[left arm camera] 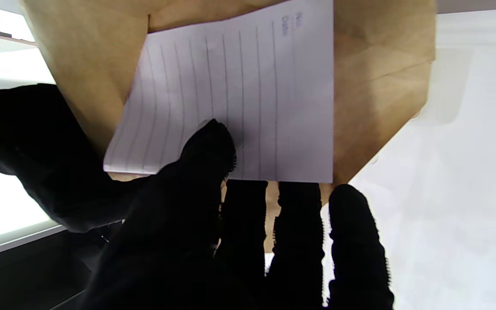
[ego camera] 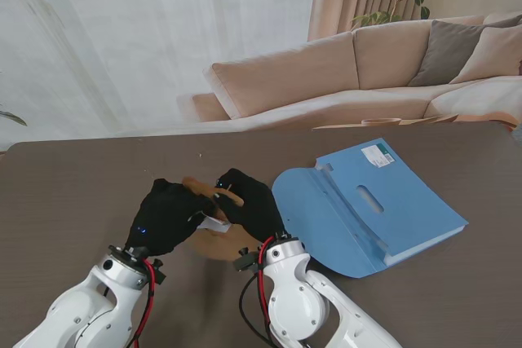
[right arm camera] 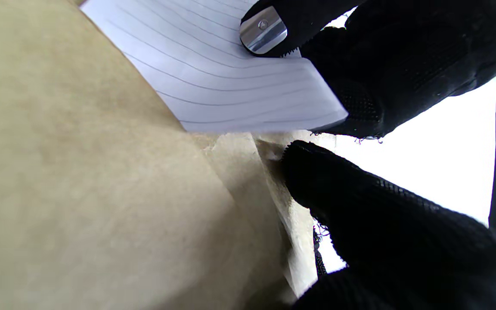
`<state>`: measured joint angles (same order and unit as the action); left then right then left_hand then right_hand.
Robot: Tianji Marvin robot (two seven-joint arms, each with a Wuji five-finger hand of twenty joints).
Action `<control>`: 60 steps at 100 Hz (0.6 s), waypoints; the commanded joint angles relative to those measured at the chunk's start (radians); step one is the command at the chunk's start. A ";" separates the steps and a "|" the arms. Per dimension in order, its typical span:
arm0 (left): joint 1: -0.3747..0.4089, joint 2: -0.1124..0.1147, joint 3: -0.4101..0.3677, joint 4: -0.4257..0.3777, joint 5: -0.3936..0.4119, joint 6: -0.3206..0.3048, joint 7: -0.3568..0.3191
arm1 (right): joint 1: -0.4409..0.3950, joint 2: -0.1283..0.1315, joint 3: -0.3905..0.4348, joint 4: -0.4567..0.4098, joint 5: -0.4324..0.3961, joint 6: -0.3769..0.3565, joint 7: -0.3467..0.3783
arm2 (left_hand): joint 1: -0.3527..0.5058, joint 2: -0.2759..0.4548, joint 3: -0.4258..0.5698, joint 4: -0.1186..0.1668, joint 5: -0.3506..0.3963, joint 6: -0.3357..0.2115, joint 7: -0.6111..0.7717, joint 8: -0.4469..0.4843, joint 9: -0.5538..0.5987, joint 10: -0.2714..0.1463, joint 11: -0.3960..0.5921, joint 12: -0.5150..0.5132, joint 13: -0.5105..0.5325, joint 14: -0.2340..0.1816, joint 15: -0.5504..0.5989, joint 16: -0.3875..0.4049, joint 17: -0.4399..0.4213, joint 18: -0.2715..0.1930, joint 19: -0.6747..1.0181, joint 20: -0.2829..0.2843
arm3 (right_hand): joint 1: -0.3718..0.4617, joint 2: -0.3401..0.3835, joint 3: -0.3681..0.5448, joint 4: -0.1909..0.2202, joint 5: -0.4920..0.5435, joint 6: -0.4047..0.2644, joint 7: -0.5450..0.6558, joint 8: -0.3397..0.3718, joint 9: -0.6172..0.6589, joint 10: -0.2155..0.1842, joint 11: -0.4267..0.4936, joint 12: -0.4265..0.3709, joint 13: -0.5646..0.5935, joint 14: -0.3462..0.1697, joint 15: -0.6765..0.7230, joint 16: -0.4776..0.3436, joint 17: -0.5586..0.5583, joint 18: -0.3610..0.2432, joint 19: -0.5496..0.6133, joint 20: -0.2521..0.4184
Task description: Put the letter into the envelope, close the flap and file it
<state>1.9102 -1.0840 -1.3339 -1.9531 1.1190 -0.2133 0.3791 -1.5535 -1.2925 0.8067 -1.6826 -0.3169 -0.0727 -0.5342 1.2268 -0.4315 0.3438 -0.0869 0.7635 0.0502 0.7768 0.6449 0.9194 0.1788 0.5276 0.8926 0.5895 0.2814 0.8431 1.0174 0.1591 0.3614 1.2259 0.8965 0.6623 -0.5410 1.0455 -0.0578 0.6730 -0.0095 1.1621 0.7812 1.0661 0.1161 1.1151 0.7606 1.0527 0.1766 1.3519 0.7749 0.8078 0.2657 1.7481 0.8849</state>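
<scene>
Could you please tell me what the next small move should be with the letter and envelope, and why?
Probably the left robot hand should push the lined letter deeper into the brown envelope. Much of the sheet shows outside the opening, with the left thumb pressing on it, while the right robot hand holds the envelope's edge. The flap cannot be closed, nor the blue folder used, until then.

White letter (left arm camera: 248, 99) (ruled with thin grey lines), tan envelope (right arm camera: 80, 193), blue folder (ego camera: 367, 205), black-gloved fingers (left arm camera: 213, 142).
</scene>
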 commanded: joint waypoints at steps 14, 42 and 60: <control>-0.016 0.001 -0.009 0.022 0.032 -0.057 0.031 | -0.003 -0.006 -0.005 -0.004 0.001 -0.003 0.014 | 0.009 -0.048 0.050 0.010 0.079 -0.076 0.049 -0.006 -0.035 -0.038 -0.027 0.043 -0.043 -0.030 -0.026 0.020 -0.019 -0.034 -0.009 -0.008 | 0.042 0.028 0.037 0.069 -0.004 -0.035 0.060 0.041 -0.020 -0.017 0.023 0.007 0.016 0.017 0.029 0.011 0.019 -0.010 0.130 -0.004; -0.039 0.007 -0.006 0.054 0.074 -0.121 0.105 | 0.002 -0.007 -0.007 0.000 0.005 -0.002 0.017 | -0.021 -0.071 0.103 -0.003 0.095 -0.099 0.063 -0.016 -0.026 -0.053 -0.041 0.069 -0.031 -0.045 -0.039 0.032 -0.013 -0.044 -0.014 -0.009 | 0.042 0.028 0.036 0.071 -0.004 -0.035 0.059 0.043 -0.020 -0.017 0.023 0.007 0.016 0.017 0.029 0.011 0.019 -0.010 0.130 -0.004; -0.059 0.013 0.002 0.080 0.104 -0.151 0.154 | 0.000 -0.007 -0.005 -0.005 0.011 -0.003 0.018 | -0.034 -0.078 0.122 -0.006 0.094 -0.110 0.073 -0.019 -0.025 -0.062 -0.041 0.069 -0.026 -0.056 -0.040 0.031 -0.006 -0.049 -0.016 -0.010 | 0.042 0.028 0.036 0.072 -0.003 -0.035 0.059 0.043 -0.019 -0.016 0.023 0.007 0.016 0.017 0.029 0.011 0.019 -0.010 0.131 -0.003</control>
<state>1.8522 -1.0695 -1.3336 -1.8709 1.2218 -0.3560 0.5529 -1.5492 -1.2930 0.8039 -1.6806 -0.3118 -0.0734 -0.5309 1.1852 -0.4896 0.4100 -0.0869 0.8116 -0.0102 0.7774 0.6192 0.9099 0.1357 0.5016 0.9473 0.5811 0.2456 0.8107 1.0299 0.1551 0.3359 1.2152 0.8957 0.6623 -0.5410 1.0455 -0.0577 0.6730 -0.0095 1.1622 0.7896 1.0661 0.1161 1.1152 0.7608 1.0526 0.1766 1.3519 0.7749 0.8085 0.2657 1.7482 0.8849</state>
